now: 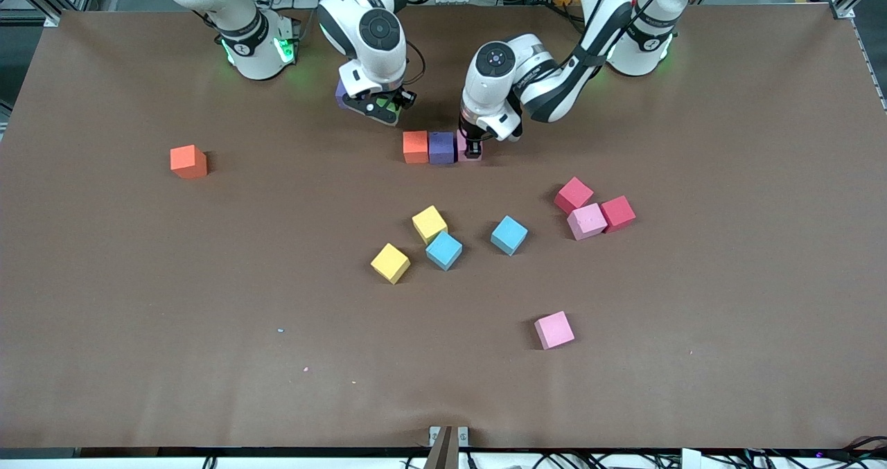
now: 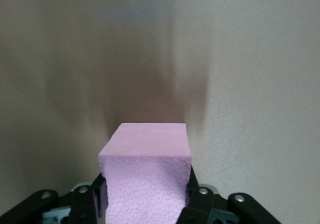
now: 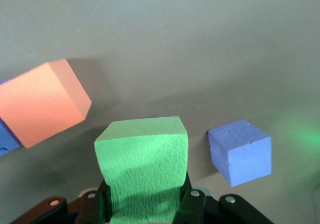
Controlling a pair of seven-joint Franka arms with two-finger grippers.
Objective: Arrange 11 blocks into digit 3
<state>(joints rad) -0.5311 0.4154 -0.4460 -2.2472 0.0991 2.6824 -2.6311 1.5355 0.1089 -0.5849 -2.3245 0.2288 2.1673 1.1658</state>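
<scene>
The front view gives us the whole brown desk (image 1: pixel 138 303). A row of three touching cubes lies near the arms' bases: an orange block (image 1: pixel 415 146), a purple block (image 1: pixel 441 147), and a pink block (image 1: pixel 466 148) that is largely hidden under the left claw (image 1: pixel 473 152). The left wrist view shows what the front view hides: the left claw is clamped on this pink block (image 2: pixel 146 176), whose side has a fine pebbled foam texture and whose top is smooth.

The right claw (image 1: pixel 385 111) hangs over the desk near the right arm's base. From the front we see only a sliver of the green block (image 1: pixel 389 108) it holds; the right wrist view shows the fingers (image 3: pixel 191 206) closed on the green block (image 3: pixel 142 169), its foam face wrinkled. That view also shows a second purple block (image 3: pixel 241 151) on the desk beside it, which in the front view is a mere edge (image 1: pixel 341 95).

Loose cubes lie nearer the front camera: two yellow blocks (image 1: pixel 429 224) (image 1: pixel 390 263), two light blue blocks (image 1: pixel 443 250) (image 1: pixel 509 235), and two red blocks (image 1: pixel 573 195) (image 1: pixel 617 213) touching a pale pink block (image 1: pixel 587 221). Another pink block (image 1: pixel 554 330) lies nearest the camera, and a lone orange block (image 1: pixel 188 161) lies toward the right arm's end. All are matte, sharp-edged cubes of equal size.
</scene>
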